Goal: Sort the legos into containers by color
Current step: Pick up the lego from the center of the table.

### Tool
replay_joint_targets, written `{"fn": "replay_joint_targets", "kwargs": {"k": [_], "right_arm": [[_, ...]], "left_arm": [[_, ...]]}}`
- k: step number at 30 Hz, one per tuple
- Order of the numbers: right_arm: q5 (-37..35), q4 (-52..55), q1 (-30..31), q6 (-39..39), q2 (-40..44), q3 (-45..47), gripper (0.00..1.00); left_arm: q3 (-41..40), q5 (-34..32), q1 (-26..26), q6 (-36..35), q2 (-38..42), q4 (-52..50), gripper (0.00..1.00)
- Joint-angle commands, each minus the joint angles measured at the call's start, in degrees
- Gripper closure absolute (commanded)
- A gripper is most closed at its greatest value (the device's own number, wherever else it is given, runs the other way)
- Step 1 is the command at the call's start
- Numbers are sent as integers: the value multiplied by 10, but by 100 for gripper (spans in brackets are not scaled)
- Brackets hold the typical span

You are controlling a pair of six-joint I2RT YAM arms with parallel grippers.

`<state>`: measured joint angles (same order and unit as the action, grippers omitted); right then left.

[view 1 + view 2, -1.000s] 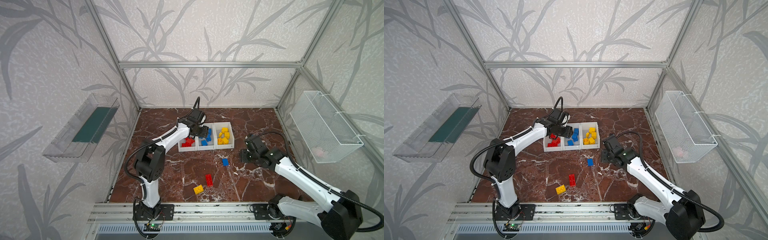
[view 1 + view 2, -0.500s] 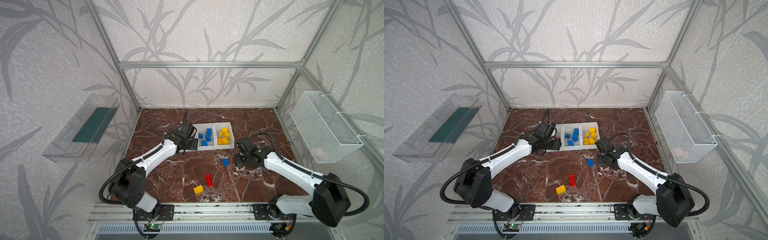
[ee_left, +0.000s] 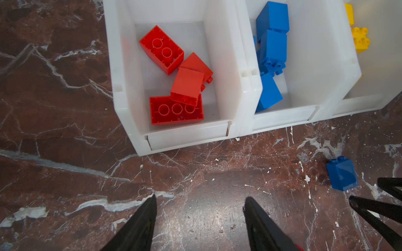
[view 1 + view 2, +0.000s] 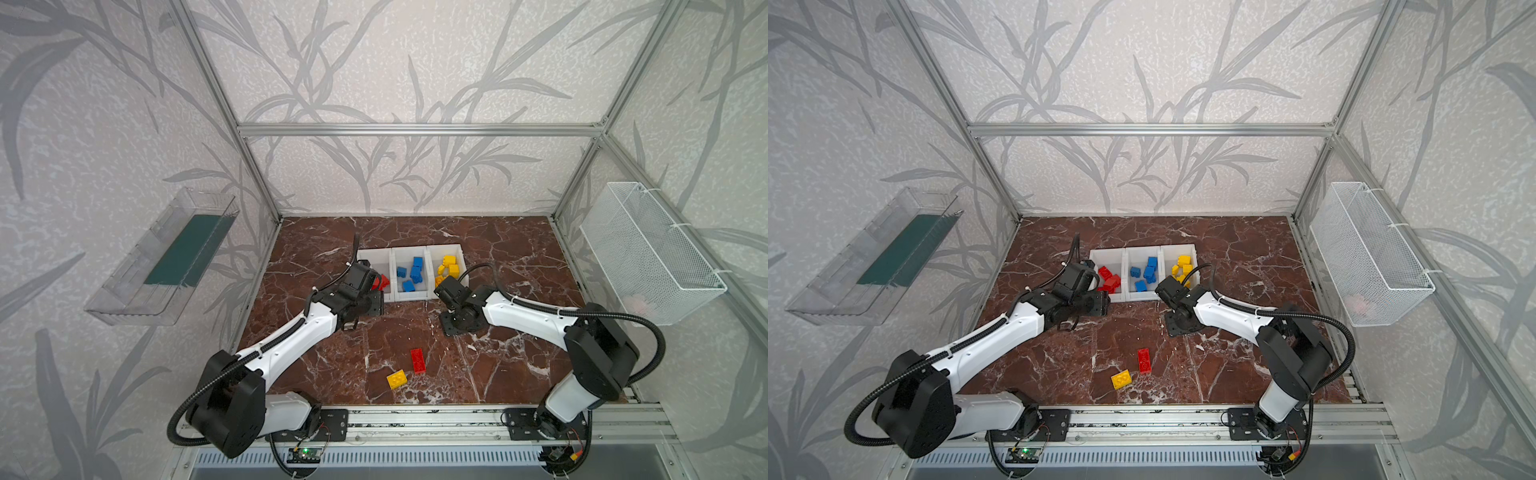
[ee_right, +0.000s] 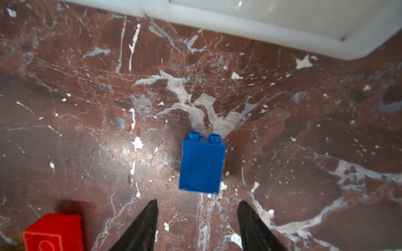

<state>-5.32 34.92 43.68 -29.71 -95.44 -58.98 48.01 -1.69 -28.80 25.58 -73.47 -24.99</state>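
While the right tool (image 5: 198,202) hangs open, empty, just short of the blue plastic lego brick (image 5: 201,165) on the red-brown marble tabletop (image 5: 87,108), this looks like pre-grasp. Next: advance, straddle, close, carry to the white blue-brick bin (image 3: 282,122); left tool (image 3: 200,197) open, idle.

1. Encloses the space in pale textured walls (image 4: 395,62) printed with grey leaf sprays.
2. Braces the corners with an aluminium frame (image 4: 415,129).
3. Floors it in red-brown marble (image 4: 519,257), veined white.
4. Carries a clear plastic tray (image 4: 137,299), green-lined, on one side wall.
5. Carries a white wire basket (image 4: 648,253) opposite.
6. Ends in an aluminium rail (image 4: 436,419) at the near edge.
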Motion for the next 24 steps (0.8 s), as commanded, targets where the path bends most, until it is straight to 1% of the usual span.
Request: {"fn": "replay_joint_targets", "kwargs": {"k": [1,6,14,19,24], "right_arm": [[-5,5,2,7,-16,-15,43],[-6,5,4,12,-45,-24,48],[-15,5,4,13,-76,-33,62],[-18,10,5,17,-70,-40,70],[-21,33,9,33,-45,-69,72]], "left_arm": [[-12,-17,3,17,18,4,33],[-18,-17,3,19,23,5,33],[-27,-16,3,24,33,7,33],[-36,-21,3,27,45,9,33],[-46,-25,3,32,61,11,33]]}}
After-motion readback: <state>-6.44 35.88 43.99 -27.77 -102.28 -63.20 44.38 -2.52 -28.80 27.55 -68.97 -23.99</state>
